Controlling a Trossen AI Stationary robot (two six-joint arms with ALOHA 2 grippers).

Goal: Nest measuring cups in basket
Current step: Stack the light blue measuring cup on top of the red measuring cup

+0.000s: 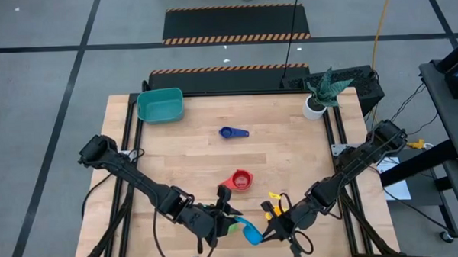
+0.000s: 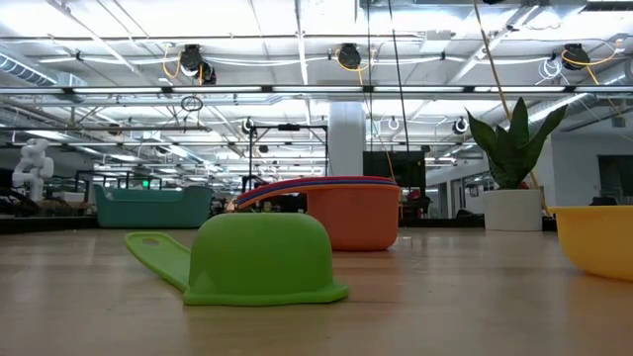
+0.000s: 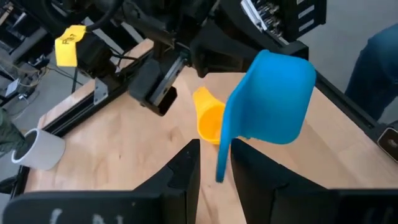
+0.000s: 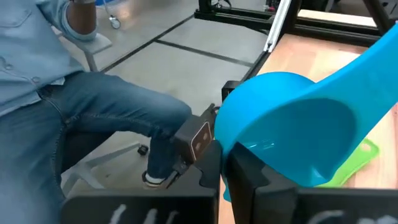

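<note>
both grippers meet at the wooden table's (image 1: 291, 153) near edge: the left gripper (image 1: 231, 218) is part open around the light blue cup's (image 1: 252, 234) handle, and the right gripper (image 1: 274, 222), fingers together, seems to pinch its rim. the smooth teal basket (image 1: 160, 105) sits at the far-left corner, with open boards between.

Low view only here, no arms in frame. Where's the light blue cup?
Observer: The light blue cup is at the near edge, between both grippers.
Operator: Who has it?
Observer: The left gripper is still part open around its handle. The right gripper pinches its rim.
Operator: Anything in the basket?
Observer: From above, the basket sits in the far left corner with no cup in it.
</note>
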